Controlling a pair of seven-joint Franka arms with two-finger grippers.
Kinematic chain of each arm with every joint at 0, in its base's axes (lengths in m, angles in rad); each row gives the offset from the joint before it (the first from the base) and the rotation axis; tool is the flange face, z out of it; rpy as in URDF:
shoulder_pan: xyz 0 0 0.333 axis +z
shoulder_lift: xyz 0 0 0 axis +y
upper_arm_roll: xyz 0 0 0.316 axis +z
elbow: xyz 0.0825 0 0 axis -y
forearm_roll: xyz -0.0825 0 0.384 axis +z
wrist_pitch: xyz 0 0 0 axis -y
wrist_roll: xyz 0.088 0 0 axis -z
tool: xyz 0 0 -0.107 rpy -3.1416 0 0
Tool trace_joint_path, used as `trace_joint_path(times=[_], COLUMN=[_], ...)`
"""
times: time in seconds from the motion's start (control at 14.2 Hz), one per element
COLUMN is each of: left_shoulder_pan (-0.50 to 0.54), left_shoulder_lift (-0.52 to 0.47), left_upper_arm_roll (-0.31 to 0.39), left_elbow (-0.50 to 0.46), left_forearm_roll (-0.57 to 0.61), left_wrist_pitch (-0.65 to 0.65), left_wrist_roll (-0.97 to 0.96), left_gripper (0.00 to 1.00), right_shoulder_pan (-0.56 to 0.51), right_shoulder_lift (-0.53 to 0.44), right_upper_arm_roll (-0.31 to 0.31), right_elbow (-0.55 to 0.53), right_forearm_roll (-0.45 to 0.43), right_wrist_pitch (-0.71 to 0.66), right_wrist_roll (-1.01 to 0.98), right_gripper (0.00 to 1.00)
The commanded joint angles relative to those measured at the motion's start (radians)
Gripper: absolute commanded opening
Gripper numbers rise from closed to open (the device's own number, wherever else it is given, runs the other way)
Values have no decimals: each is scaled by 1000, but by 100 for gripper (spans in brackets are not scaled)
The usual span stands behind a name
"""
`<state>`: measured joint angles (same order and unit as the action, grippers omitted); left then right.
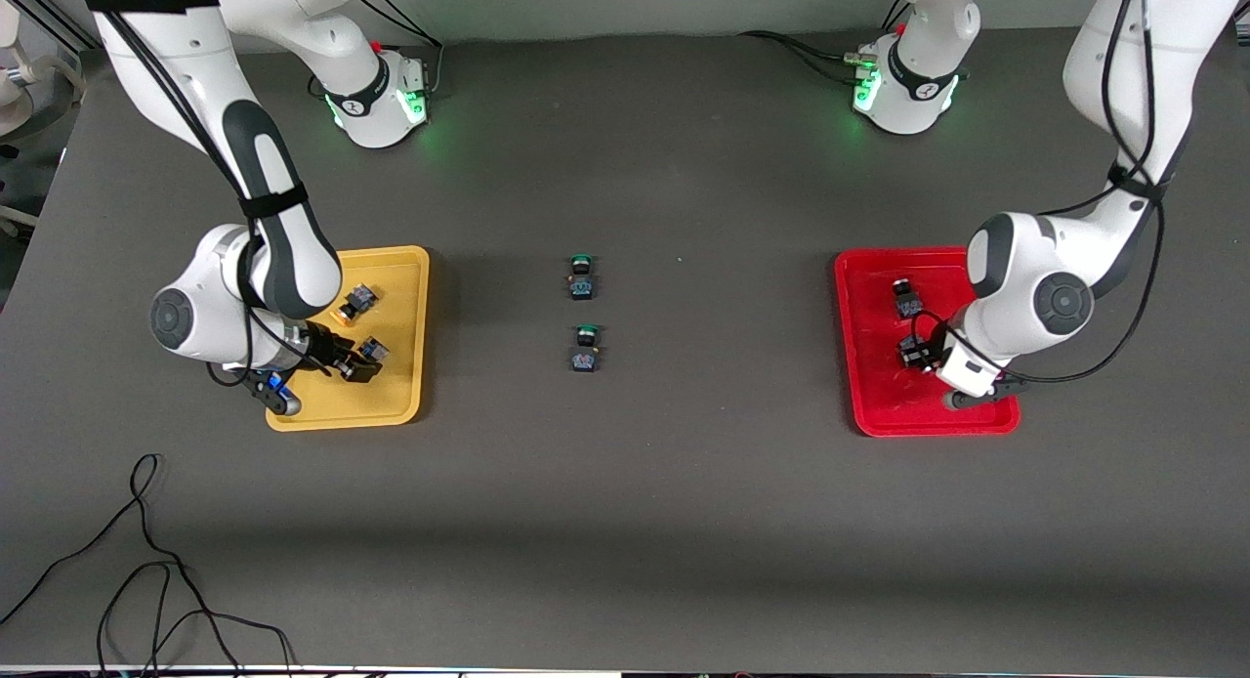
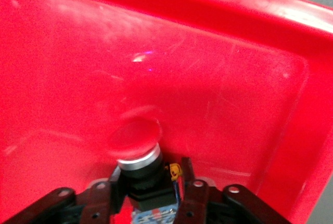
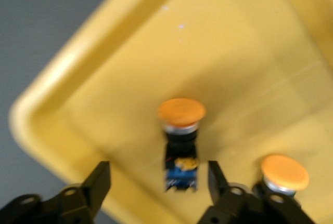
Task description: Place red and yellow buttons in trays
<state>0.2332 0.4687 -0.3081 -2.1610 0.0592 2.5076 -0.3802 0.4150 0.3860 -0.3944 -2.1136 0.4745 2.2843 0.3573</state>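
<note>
You are looking at a dark grey table from above, with two white robot arms reaching down from its top edge.

Toward the right arm's end sits a shallow yellow plastic tray with a raised rim. Two push-button switches with orange-yellow caps lie in it: one farther from the camera, the other nearer. The right gripper hangs low over the nearer switch. In the right wrist view its black fingers are spread wide, and a yellow-capped switch lies between them on the tray floor, touched by neither. The second yellow-capped switch lies just beside one finger.

Toward the left arm's end sits a matching red plastic tray. One black-and-blue switch lies in it, farther from the camera. The left gripper is down in the tray at a second switch. In the left wrist view its fingers sit narrow against both sides of a red-capped switch, gripping its black body, with the cap pointing along the tray floor.

Between the trays, on the bare table, two green-capped switches lie in a line, one nearer the camera than the other.
</note>
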Motion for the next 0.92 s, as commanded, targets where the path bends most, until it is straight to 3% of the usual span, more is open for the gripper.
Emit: trace_joint_path(times=[0.0, 0.14, 0.35, 0.49, 0.7, 0.85], left_shoulder_pan=[-6, -8, -14, -32, -73, -91], left_shoulder_lift=[-33, -79, -223, -333, -448, -461], left_upper_arm_roll=[-2, -2, -9, -9, -2, 1], left_elbow=[26, 68, 153, 164, 190, 303], left_forearm_roll=[-10, -9, -7, 13, 36, 34], left_wrist_pitch=[-36, -148, -401, -488, -597, -734], left_wrist_roll=[9, 11, 9, 14, 23, 29], left_gripper=[100, 100, 100, 100, 100, 100], right_shoulder_pan=[1, -4, -30, -92, -189, -304], right_shoulder_lift=[-139, -186, -246, -329, -453, -496], right_upper_arm_roll=[-15, -15, 17, 101, 195, 310], right_elbow=[84, 202, 351, 399, 393, 388], right_forearm_roll=[-61, -149, -267, -327, -339, -364], right_wrist_pitch=[-164, -282, -440, -544, -615, -649], right_wrist_roll=[-17, -15, -35, -87, -161, -195], right_gripper=[100, 100, 100, 100, 100, 100])
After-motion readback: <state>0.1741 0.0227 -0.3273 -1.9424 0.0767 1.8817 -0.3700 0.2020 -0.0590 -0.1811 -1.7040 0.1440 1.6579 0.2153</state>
